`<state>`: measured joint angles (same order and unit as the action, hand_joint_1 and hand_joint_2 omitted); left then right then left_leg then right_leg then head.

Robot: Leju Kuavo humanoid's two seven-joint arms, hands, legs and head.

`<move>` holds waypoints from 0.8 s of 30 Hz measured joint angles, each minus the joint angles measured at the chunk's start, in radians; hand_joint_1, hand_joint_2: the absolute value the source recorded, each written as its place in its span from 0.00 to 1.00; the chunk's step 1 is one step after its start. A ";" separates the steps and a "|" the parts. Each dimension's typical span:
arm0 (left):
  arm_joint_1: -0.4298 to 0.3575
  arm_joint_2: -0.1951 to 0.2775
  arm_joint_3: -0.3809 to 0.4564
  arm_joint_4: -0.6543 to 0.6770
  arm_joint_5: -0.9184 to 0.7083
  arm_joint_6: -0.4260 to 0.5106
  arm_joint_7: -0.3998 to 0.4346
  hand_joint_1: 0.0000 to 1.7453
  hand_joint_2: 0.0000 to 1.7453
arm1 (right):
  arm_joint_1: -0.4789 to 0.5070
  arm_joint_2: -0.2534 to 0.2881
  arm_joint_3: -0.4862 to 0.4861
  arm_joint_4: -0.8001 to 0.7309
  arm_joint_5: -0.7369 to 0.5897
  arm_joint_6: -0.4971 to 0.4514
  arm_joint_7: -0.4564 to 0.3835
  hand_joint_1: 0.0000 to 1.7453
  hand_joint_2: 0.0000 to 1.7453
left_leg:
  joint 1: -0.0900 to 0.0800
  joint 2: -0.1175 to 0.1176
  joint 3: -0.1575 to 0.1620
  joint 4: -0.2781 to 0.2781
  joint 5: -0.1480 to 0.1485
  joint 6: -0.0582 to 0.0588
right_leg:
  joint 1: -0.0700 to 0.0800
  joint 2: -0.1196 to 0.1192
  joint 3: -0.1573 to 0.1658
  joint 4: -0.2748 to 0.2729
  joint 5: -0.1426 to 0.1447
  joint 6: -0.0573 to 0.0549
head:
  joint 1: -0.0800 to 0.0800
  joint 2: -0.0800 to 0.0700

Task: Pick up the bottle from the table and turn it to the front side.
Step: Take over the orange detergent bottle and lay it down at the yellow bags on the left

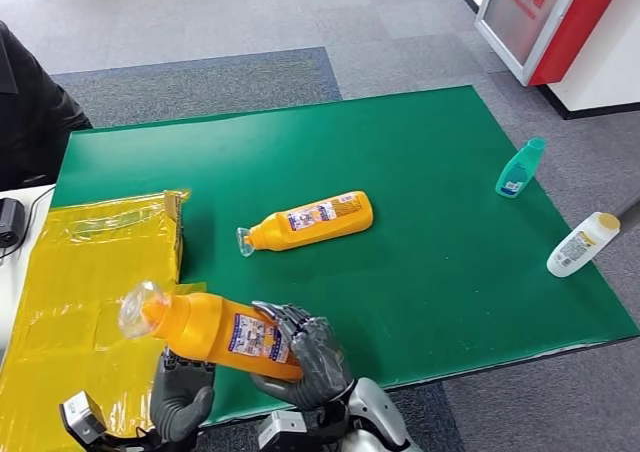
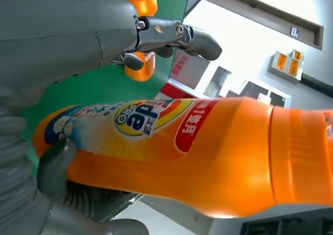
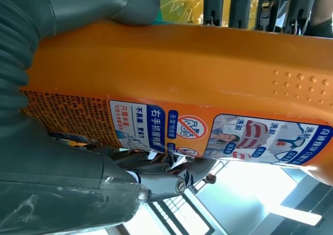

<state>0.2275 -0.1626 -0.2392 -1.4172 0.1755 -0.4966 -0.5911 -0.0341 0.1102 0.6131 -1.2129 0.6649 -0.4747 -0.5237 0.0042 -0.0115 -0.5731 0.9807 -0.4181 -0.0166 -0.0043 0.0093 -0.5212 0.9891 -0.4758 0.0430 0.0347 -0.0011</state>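
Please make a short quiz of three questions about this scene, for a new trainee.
1. True or false: the raised orange bottle is held by both the left hand and the right hand.
2. How many bottles lie on the green mat? A) two B) three C) four
3. Fill in: left of the mat lies a ____ plastic bag.

Key: 1 false; 2 B; 3 yellow.

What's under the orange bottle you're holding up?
Under the held orange bottle are the yellow plastic sheet and the green mat. The right hand grips it, hiding the surface directly beneath.
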 joint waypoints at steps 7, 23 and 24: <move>0.000 -0.003 0.032 0.000 0.008 -0.011 0.019 0.00 1.00 | -0.001 -0.018 0.031 0.013 0.002 0.000 -0.013 1.00 1.00 | 0.000 0.000 0.000 0.000 0.000 0.000 | 0.000 0.000 0.000 0.000 0.000 0.000 | 0.000 0.000; -0.006 0.012 -0.006 0.003 -0.094 -0.023 -0.004 0.01 1.00 | -0.038 -0.024 0.089 0.096 0.018 0.021 -0.029 1.00 1.00 | 0.000 0.000 0.000 0.000 0.000 0.000 | 0.000 0.000 0.000 0.000 0.000 0.000 | 0.000 0.000; -0.006 0.015 -0.011 0.004 -0.097 -0.020 -0.009 0.01 1.00 | -0.040 -0.024 0.092 0.100 0.018 0.022 -0.030 1.00 1.00 | 0.000 0.000 0.000 0.000 0.000 0.000 | 0.000 0.000 0.000 0.000 0.000 0.000 | 0.000 0.000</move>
<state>0.2213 -0.1473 -0.2501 -1.4128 0.0788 -0.5167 -0.6001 -0.0741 0.0866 0.7047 -1.1131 0.6828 -0.4523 -0.5536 0.0041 -0.0114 -0.5731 0.9808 -0.4181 -0.0166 -0.0044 0.0094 -0.5216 0.9891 -0.4758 0.0430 0.0347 -0.0011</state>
